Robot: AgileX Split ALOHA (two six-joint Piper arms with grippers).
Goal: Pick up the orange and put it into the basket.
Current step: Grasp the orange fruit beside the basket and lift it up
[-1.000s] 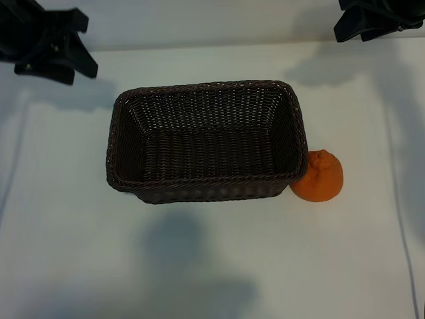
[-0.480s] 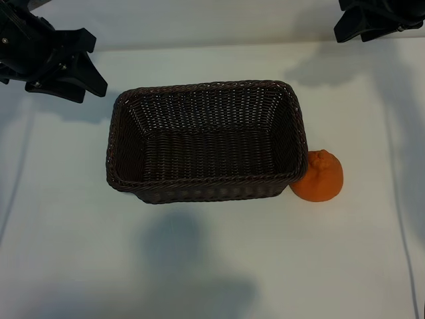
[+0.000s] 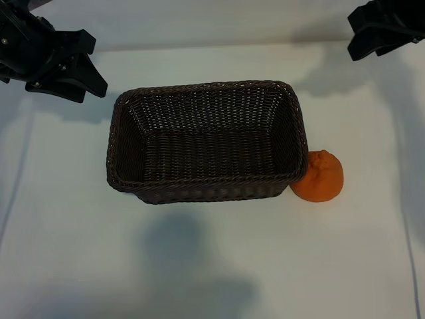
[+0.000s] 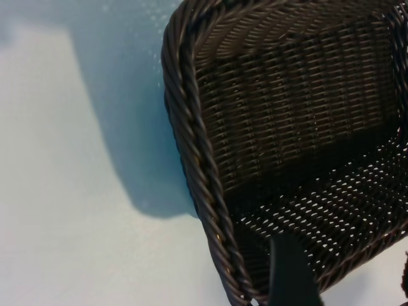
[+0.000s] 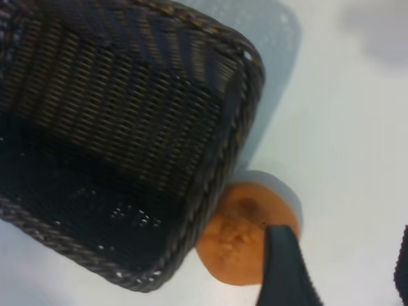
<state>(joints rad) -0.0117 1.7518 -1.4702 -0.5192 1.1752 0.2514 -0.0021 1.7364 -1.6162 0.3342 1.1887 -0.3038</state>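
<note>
Orange [image 3: 318, 176] on table [image 3: 212, 266], touching basket [image 3: 206, 181] at right near corner. Left gripper [image 3: 83, 74] and right gripper [image 3: 362, 36] far back, jaws apart, empty.

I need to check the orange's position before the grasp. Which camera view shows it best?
The exterior view: most of the orange shows, resting on the table against the basket's right end. The right wrist view shows it closer, but a pincer finger covers part. The left wrist view shows none of it.

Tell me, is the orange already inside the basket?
No, the orange sits on the table against the outside of the basket, which is empty.
</note>
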